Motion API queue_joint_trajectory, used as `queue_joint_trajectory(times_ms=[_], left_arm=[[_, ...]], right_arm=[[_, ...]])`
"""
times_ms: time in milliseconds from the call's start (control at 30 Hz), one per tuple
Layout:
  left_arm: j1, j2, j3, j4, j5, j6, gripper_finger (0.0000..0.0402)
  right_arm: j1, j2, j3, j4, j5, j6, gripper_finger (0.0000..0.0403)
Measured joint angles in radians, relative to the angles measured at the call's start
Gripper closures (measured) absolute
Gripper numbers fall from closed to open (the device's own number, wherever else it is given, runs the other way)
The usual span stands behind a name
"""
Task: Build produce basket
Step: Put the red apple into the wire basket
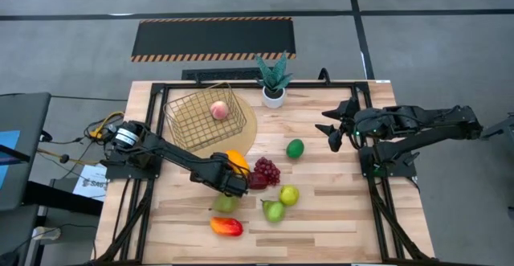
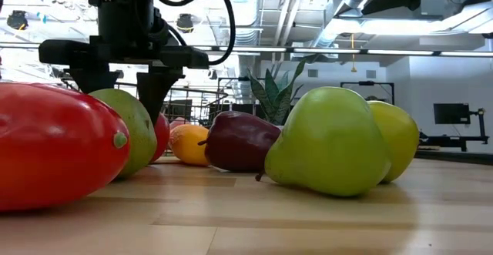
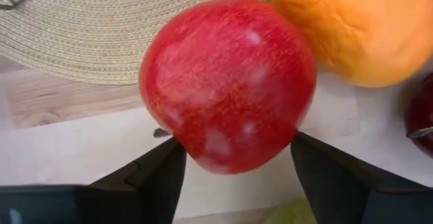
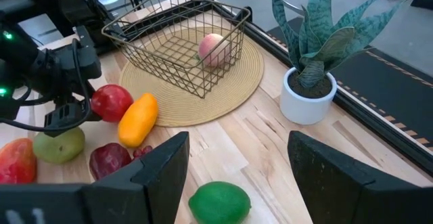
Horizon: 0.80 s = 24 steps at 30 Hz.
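Observation:
My left gripper [image 3: 233, 160] is at the table's middle, shut on a red apple [image 3: 226, 82], which also shows in the right wrist view [image 4: 111, 102] at the edge of the round woven mat [image 1: 245, 133]. The gold wire basket [image 1: 205, 117] stands on that mat with a pink peach [image 1: 218, 110] inside. An orange mango [image 1: 237, 161] lies against the apple. My right gripper [image 4: 237, 163] is open and empty, held above the table's right side [image 1: 333, 129]. My left gripper pinches the red apple between its two fingers, which lie on the apple's two opposite sides [image 3: 177, 143] in its half toward the wrist. The fingers point down. I cannot tell whether the apple rests on the table or is lifted.
Near the left gripper lie purple grapes [image 1: 267, 169], a dark red apple [image 1: 257, 181], a green fruit [image 1: 225, 203], a green pear [image 1: 274, 210], a yellow-green apple [image 1: 289, 194] and a red-orange mango [image 1: 226, 227]. A lime [image 1: 295, 148] lies mid-table. A potted plant [image 1: 273, 81] stands at the far edge.

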Motion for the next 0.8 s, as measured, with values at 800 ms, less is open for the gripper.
queue_joint_trajectory(times_ms=[800], left_arm=[[-0.001, -0.002, 0.002, 0.000, 0.167, 0.274, 0.0206]], right_arm=[[0.000, 0.000, 0.000, -0.027, 0.000, -0.001, 0.0129]])
